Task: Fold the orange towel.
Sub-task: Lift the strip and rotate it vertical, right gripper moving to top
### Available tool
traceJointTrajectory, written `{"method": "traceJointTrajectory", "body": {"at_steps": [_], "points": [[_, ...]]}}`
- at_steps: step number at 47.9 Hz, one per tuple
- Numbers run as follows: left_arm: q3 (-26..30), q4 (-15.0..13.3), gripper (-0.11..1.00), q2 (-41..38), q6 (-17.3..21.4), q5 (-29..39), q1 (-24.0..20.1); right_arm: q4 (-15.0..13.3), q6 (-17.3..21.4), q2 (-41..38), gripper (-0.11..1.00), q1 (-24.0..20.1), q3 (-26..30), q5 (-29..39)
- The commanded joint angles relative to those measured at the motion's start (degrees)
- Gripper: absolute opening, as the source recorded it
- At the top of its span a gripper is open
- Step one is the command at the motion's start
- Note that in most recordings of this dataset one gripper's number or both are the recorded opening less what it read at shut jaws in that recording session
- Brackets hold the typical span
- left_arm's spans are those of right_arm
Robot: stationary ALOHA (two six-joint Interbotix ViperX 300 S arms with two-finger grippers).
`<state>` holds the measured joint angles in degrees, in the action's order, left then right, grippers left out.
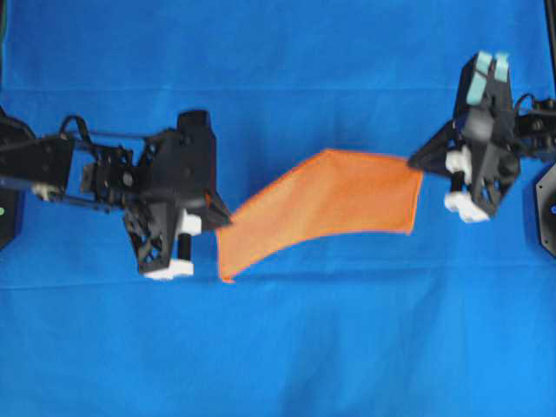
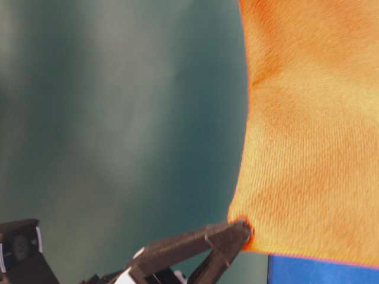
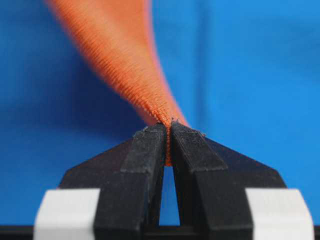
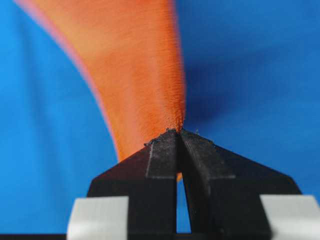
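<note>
The orange towel (image 1: 326, 204) hangs stretched between both arms above the blue sheet, sagging toward its lower left corner. My left gripper (image 1: 222, 219) is shut on the towel's left corner; in the left wrist view the cloth (image 3: 131, 70) is pinched between the black fingertips (image 3: 150, 145). At the towel's right corner my right gripper (image 1: 419, 167) is shut too, with the cloth (image 4: 140, 80) running up and away from its tips (image 4: 178, 134). The table-level view shows the towel (image 2: 314, 130) close up with a gripper (image 2: 240, 232) clamped on its lower corner.
A large blue sheet (image 1: 278, 347) covers the whole table. Black arm bases stand at the far left (image 1: 17, 174) and far right (image 1: 546, 208) edges.
</note>
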<state>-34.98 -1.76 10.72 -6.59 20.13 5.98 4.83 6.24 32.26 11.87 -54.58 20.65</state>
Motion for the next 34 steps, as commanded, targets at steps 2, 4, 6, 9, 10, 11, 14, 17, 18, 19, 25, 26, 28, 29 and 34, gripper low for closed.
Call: {"method": "traceJointTrajectory", "body": {"at_steps": [2,4,6,9,10,11,14,17,18,19,25,26,28,29,34], "points": [[2.5,0.3,0.03,-1.1,0.4,-3.7,1.6,-2.1,0.0,-0.6,0.02,5.1,1.9,-2.2],[3.1,0.3,0.03,-2.0,0.8,-4.7,1.9,-2.7,-0.2,-1.1,0.02,7.0,2.2,-3.1],[3.9,0.3,0.03,-3.1,1.5,-5.4,2.2,-3.4,-0.4,-1.8,0.02,8.8,2.5,-3.9],[5.6,0.3,0.03,-4.9,3.3,-6.2,2.5,-4.3,-0.5,-3.0,0.02,11.3,3.3,-5.6],[6.2,0.3,0.03,-5.4,4.0,-6.2,2.6,-4.5,-0.5,-3.5,0.02,12.1,3.5,-6.2],[6.8,0.3,0.03,-5.9,4.6,-6.3,2.7,-4.7,-0.5,-4.0,0.02,12.8,3.9,-6.9],[8.7,0.3,0.03,-7.4,6.8,-6.4,3.0,-5.1,-0.8,-6.0,0.02,14.8,5.3,-8.9],[10.5,0.3,0.03,-9.0,8.8,-6.8,3.3,-5.4,-0.9,-8.0,0.02,16.2,6.9,-10.1],[11.0,0.3,0.03,-9.5,9.4,-6.9,3.4,-5.4,-1.0,-8.6,0.02,16.5,7.5,-10.4],[11.9,0.3,0.03,-10.2,10.5,-7.0,3.6,-5.6,-1.0,-9.3,0.02,16.8,8.0,-10.6],[14.9,0.3,0.03,-12.7,14.9,-7.6,4.1,-7.9,-1.1,-14.4,0.02,17.9,12.3,-11.5],[15.4,0.3,0.03,-13.2,15.6,-7.6,4.2,-8.3,-1.1,-15.2,0.02,17.9,13.1,-11.6],[16.3,0.3,0.03,-14.1,16.9,-7.7,4.4,-9.0,-1.1,-16.7,0.02,18.0,14.6,-11.7],[16.8,0.3,0.03,-14.5,17.2,-7.7,4.4,-9.3,-1.1,-17.5,0.02,17.9,15.4,-11.6],[18.3,0.3,0.03,-15.6,18.1,-7.7,4.6,-10.3,-1.1,-21.0,0.02,17.9,19.2,-11.3]]}}
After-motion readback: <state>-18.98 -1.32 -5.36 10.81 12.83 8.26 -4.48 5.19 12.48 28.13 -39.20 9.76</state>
